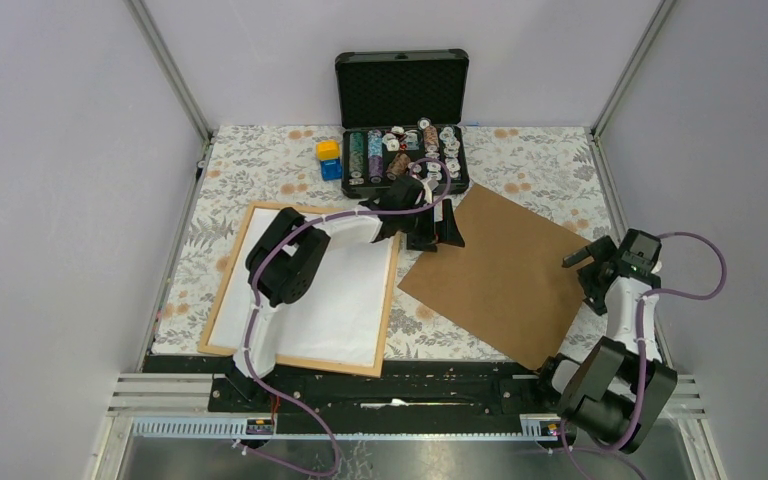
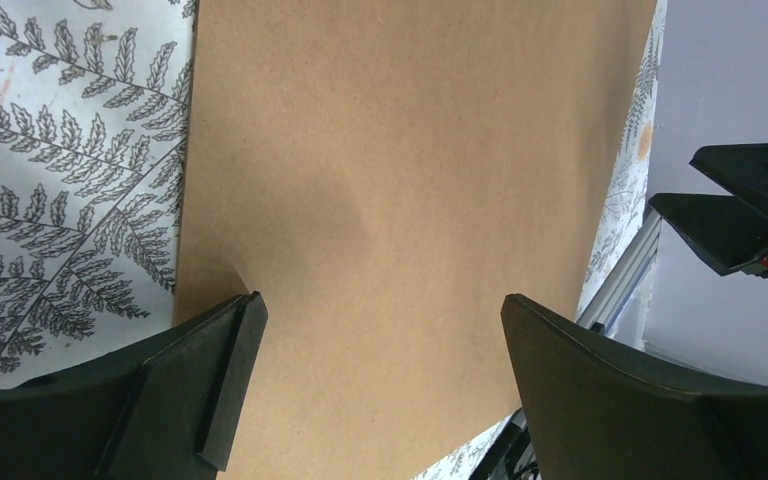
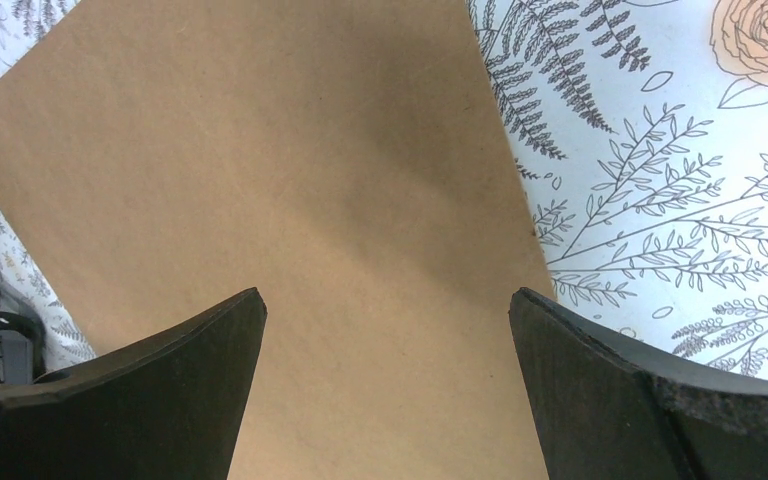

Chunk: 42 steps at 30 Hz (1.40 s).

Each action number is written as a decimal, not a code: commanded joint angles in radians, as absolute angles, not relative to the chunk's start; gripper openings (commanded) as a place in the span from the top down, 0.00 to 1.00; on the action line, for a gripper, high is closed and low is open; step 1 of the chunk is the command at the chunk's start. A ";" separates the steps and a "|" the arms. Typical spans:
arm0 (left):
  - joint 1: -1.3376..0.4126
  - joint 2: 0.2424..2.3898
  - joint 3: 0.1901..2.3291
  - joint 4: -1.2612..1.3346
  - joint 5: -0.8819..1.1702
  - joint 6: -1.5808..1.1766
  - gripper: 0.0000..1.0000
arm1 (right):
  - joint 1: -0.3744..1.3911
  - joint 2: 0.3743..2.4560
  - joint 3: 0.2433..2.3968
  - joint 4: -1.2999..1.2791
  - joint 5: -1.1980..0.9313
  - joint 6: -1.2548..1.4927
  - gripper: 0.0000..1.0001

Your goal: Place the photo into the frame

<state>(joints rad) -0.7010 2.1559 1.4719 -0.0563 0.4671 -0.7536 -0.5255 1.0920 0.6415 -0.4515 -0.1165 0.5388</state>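
likely step: lift hardboard backing sheet (image 1: 500, 275) | left gripper (image 1: 438, 228) released, left edge | right gripper (image 1: 575, 258) released, right edge | advice: pinch both edges together, carry level to frame (image 1: 391, 290)

backing board (image 1: 505, 275): matt brown hardboard, fine-grained | frame (image 1: 391, 295): light bare wood, smooth | tablecloth (image 1: 260, 160): matt printed cloth | my left fingers (image 2: 160, 400), my right fingers (image 3: 620, 390): matt black plastic | case (image 1: 400, 90): black, foam-lined lid

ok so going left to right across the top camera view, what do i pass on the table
frame → left gripper → brown backing board → right gripper
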 commanded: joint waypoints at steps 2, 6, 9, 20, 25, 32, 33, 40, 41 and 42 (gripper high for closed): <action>-0.711 2.180 1.491 -0.064 0.382 -0.692 0.01 | -0.523 1.146 0.622 -0.356 -0.160 0.519 0.00; -0.713 2.143 1.514 -0.130 0.250 -0.629 0.01 | -0.522 1.187 0.628 -0.304 -0.208 0.479 0.00; -0.706 2.130 1.509 -0.158 0.176 -0.617 0.01 | -0.525 1.205 0.630 -0.276 -0.179 0.475 0.00; -0.693 2.333 1.671 -0.256 0.337 -0.734 0.01 | -0.648 1.202 0.621 -0.223 0.030 0.533 0.00; -0.704 2.395 1.684 -0.198 0.454 -0.796 0.01 | -0.694 1.228 0.657 -0.150 0.085 0.558 0.00; -0.704 2.434 1.730 -0.210 0.502 -0.781 0.01 | -0.736 1.274 0.666 -0.051 -0.034 0.557 0.00; -0.704 2.426 1.729 -0.210 0.488 -0.777 0.01 | -0.736 1.276 0.660 -0.032 -0.062 0.555 0.00; -0.734 2.261 1.666 -0.259 0.147 -0.661 0.01 | -0.738 1.269 0.661 -0.015 -0.130 0.541 0.00; -0.733 2.242 1.654 -0.269 0.091 -0.657 0.01 | -0.738 1.267 0.661 -0.014 -0.125 0.539 0.00; -0.732 2.233 1.647 -0.279 0.054 -0.657 0.01 | -0.738 1.266 0.661 -0.013 -0.119 0.534 0.00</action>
<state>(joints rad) -0.7273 2.2944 1.7142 -0.1207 0.3286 -0.7322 -0.7341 1.2800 0.6342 -0.0517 -0.0978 0.5476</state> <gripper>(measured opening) 0.987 0.994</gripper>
